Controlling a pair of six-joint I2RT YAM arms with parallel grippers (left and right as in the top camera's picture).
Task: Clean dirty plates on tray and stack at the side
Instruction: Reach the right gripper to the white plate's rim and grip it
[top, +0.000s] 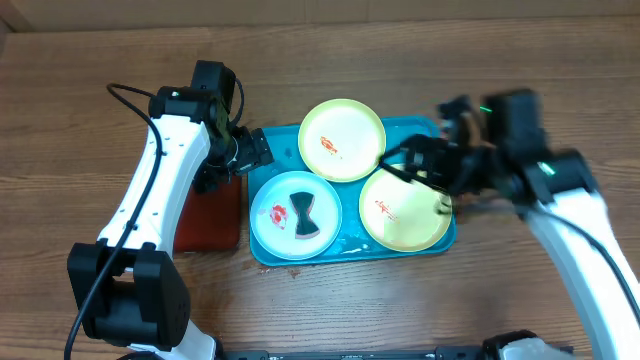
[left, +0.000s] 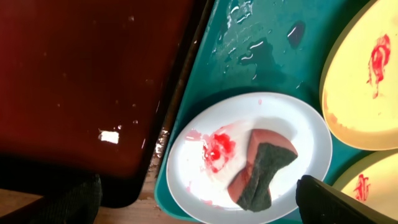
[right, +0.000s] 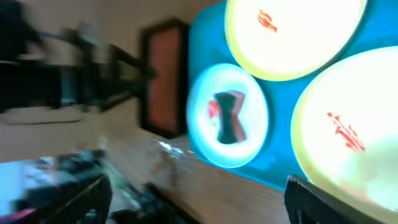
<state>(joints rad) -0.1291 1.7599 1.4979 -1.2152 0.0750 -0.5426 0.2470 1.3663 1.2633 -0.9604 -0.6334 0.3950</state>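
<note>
The tray (top: 270, 252), a bright cyan rectangle with a raised rim, lay at the middle of a wooden table (top: 400, 300) and held all three plates. Every place below is given relative to this tray. Against its left edge sat a smaller dark red tray (top: 210, 220) with a black rim. Water drops and small puddles glistened on the cyan floor near its upper left corner.

Two pale yellow plates filled the right half. One yellow plate (top: 342, 140) lay at the upper middle, a red smear near its centre. The second yellow plate (top: 405, 210) lay at the lower right, also streaked red, its upper rim tucked beside the first.

The light blue plate (top: 295, 215) lay at the lower left, whitish in the centre with a red smear on its left side. On it rested a dark sponge (top: 303, 212), pinched at the waist like a bow tie, brown and green in the left wrist view.

The left gripper (top: 250, 152) hung over the upper left corner, above the blue plate and apart from it; whether its jaws were parted could not be told. The right gripper (top: 425, 160) hovered over the upper right part, above the second yellow plate's upper rim. Its fingers appeared spread with nothing between them, though motion blur made this uncertain.
</note>
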